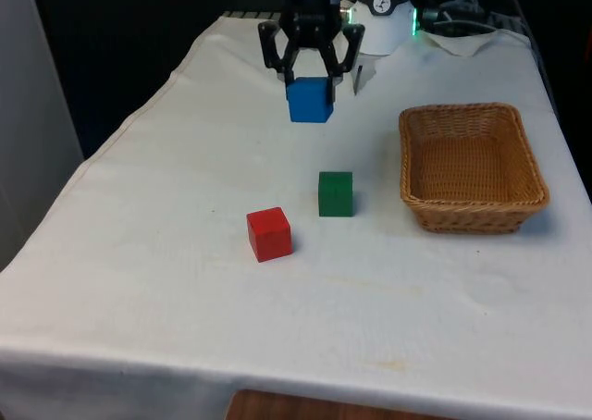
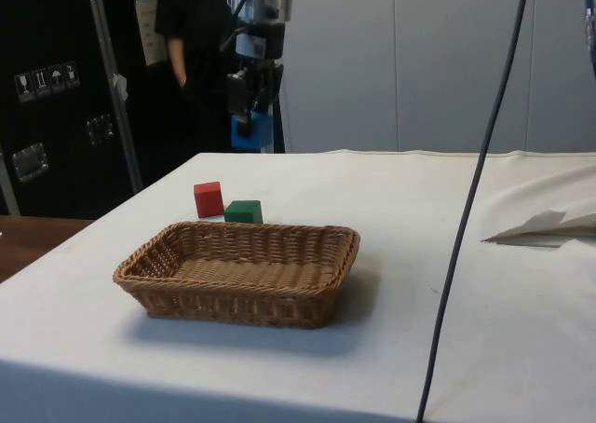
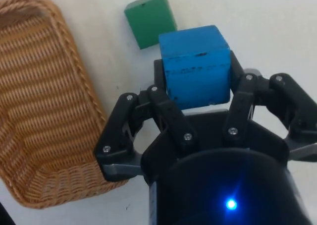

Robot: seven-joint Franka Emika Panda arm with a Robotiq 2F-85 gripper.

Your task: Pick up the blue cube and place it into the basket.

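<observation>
Blue cube [image 1: 310, 100] clamped in the tool [image 1: 311, 80] — (lifted off the cloth).

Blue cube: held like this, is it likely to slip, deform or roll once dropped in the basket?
The blue cube looks rigid, with flat faces and scuffed paint, so the pincer shut on opposite sides probably holds it without squashing. It hangs clear of the cloth, so it seems light. Released into the basket, it would likely settle flat, not roll.
</observation>
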